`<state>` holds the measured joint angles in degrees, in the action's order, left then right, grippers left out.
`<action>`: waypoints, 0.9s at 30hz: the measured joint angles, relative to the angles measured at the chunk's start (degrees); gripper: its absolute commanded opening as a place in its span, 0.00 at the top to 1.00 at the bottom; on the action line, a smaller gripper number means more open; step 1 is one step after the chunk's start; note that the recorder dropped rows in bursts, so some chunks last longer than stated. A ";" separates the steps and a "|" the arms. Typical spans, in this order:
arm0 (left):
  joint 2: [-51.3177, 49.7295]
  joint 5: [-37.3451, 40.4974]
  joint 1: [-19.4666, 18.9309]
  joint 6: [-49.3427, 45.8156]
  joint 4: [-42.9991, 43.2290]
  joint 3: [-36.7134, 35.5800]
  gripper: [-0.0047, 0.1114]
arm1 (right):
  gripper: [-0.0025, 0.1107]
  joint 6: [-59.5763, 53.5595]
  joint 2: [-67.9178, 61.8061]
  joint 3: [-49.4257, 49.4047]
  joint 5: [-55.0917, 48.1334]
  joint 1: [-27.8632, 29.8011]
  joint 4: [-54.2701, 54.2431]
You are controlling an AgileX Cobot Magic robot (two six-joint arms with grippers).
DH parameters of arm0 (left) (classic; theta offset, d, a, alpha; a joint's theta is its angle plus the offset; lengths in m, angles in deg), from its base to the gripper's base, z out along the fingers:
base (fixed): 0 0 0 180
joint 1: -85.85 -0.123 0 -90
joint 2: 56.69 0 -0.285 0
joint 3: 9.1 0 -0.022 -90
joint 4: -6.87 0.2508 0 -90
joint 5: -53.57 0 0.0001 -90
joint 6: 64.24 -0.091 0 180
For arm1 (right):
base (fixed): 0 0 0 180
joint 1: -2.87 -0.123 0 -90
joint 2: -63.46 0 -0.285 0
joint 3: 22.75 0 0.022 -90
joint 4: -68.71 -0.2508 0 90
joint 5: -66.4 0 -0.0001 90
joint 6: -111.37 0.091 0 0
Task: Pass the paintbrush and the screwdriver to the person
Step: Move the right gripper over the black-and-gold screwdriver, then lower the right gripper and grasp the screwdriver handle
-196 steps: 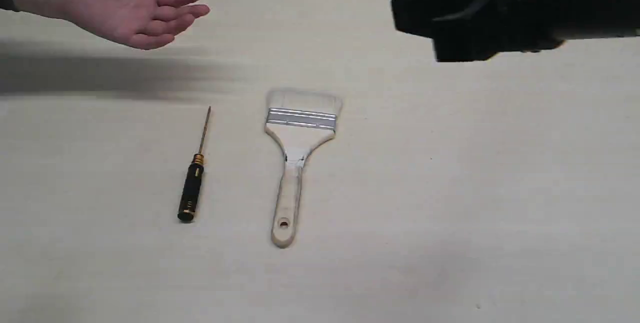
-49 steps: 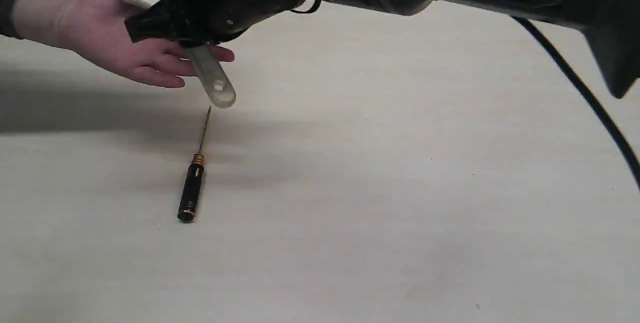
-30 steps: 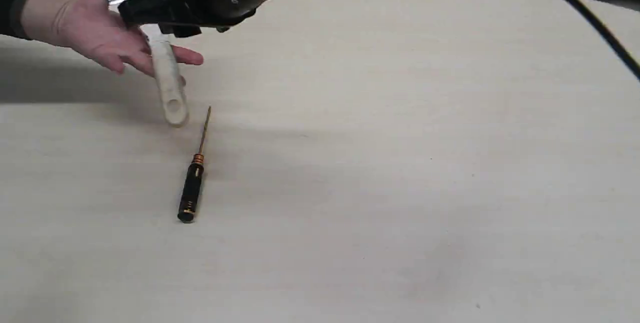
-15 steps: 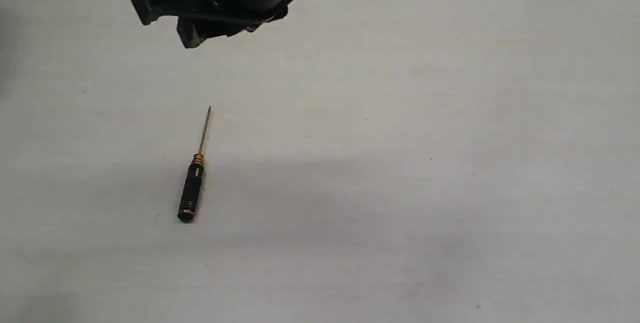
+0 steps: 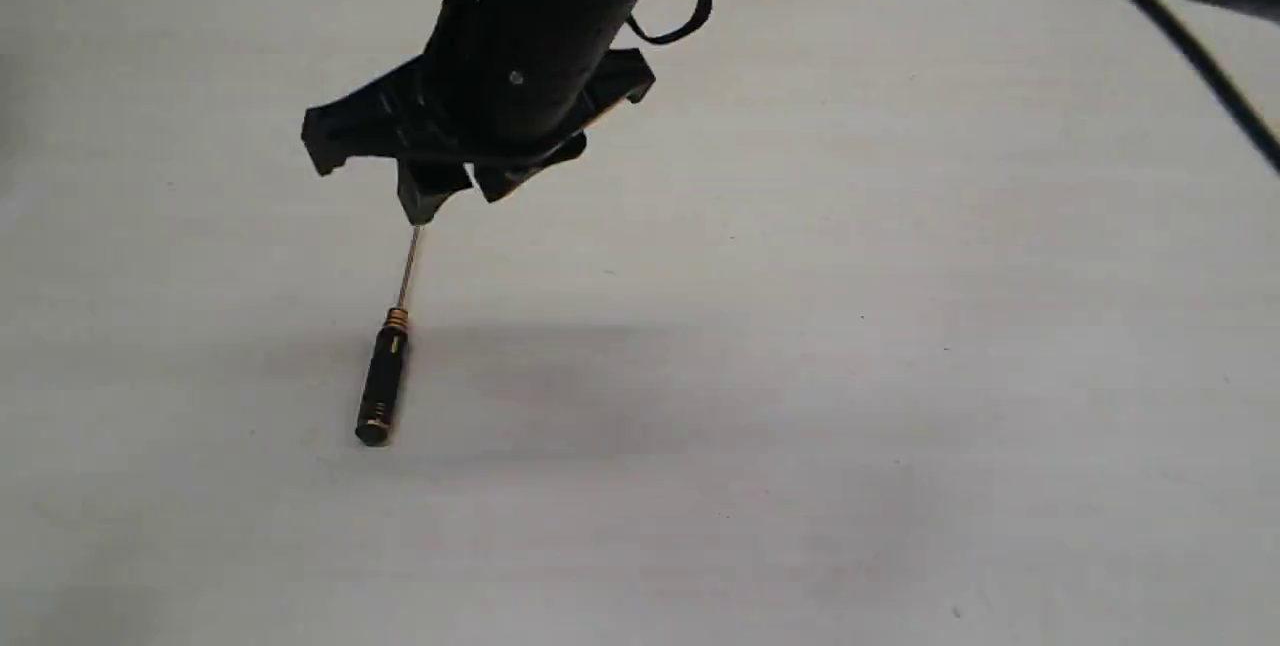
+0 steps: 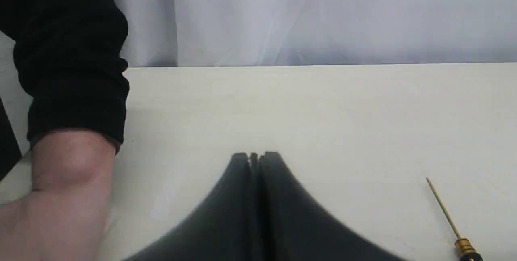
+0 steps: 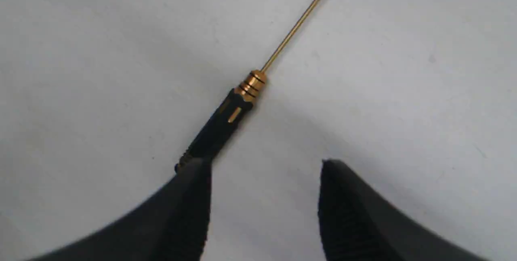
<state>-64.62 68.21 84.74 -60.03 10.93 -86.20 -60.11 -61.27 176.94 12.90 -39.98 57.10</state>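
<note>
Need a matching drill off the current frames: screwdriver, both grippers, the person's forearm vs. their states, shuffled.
Things:
1. screwdriver
2. left gripper
3. right gripper
4. forearm

States:
A. open, holding nothing
B. shut, holding nothing
C. lying flat on the table
D. bare skin next to a dark sleeve

Pairs: 1-C, 2-B, 3-A, 4-D

The screwdriver (image 5: 386, 366) is thin, with a black handle, gold rings and a gold tip. It lies flat at 8 o'clock from the middle, tip toward 12 o'clock. The person (image 6: 68, 180) shows a bare arm and black sleeve.
</note>
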 measured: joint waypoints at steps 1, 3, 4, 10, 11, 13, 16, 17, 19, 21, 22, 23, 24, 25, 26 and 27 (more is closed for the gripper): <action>0.00 0.00 0.00 0.00 0.00 0.00 0.96 | 0.58 0.00 -0.60 0.00 -0.03 0.00 0.00; 0.00 0.00 0.00 0.00 0.00 0.00 0.96 | 0.58 0.11 -1.71 0.00 -0.03 0.00 0.00; 0.00 0.00 0.00 0.00 0.00 0.00 0.96 | 0.58 0.11 -2.04 0.00 -0.03 0.00 0.00; 0.00 0.00 0.00 0.00 0.00 0.00 0.96 | 0.58 0.46 -5.30 3.42 -0.03 -1.44 0.23; 0.00 0.00 0.00 0.00 0.00 0.00 0.96 | 0.58 0.46 -6.02 4.64 -0.12 -2.14 0.36; 0.00 0.00 0.00 0.00 0.00 0.00 0.96 | 0.58 1.18 -7.58 7.14 -0.12 -3.55 1.16; 0.00 0.00 0.00 0.00 0.00 0.00 0.96 | 0.58 4.41 -10.15 11.82 -1.91 -5.36 5.35; 0.00 0.00 0.00 0.00 0.00 0.00 0.96 | 0.58 5.94 -11.11 13.48 -3.14 -5.83 7.03; 0.00 0.00 0.00 0.00 0.00 0.00 0.96 | 0.58 8.38 -12.88 16.42 -5.72 -5.96 9.18; 0.00 0.00 0.00 0.00 0.00 0.00 0.96 | 0.58 9.66 -14.97 18.48 -8.19 -5.96 10.54; 0.00 0.00 0.00 0.00 0.00 0.00 0.96 | 0.58 9.96 -15.65 19.12 -8.71 -5.96 10.69; 0.00 0.00 0.00 0.00 0.00 0.00 0.96 | 0.58 10.24 -16.45 19.55 -9.08 -5.96 10.79; 0.00 0.00 0.00 0.00 0.00 0.00 0.96 | 0.58 10.39 -17.18 19.81 -9.18 -5.96 10.64; 0.00 0.00 0.00 0.00 0.00 0.00 0.96 | 0.58 10.39 -17.61 19.94 -9.30 -5.96 10.50; 0.00 0.00 0.00 0.00 0.00 0.00 0.96 | 0.58 10.53 -18.43 19.95 -9.30 -5.96 10.35; 0.00 0.00 0.00 0.00 0.00 0.00 0.96 | 0.58 10.64 -19.11 19.95 -9.30 -5.96 10.21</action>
<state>-64.62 68.21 84.74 -60.03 10.93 -86.20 -49.47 -80.38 196.88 3.60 -45.95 67.31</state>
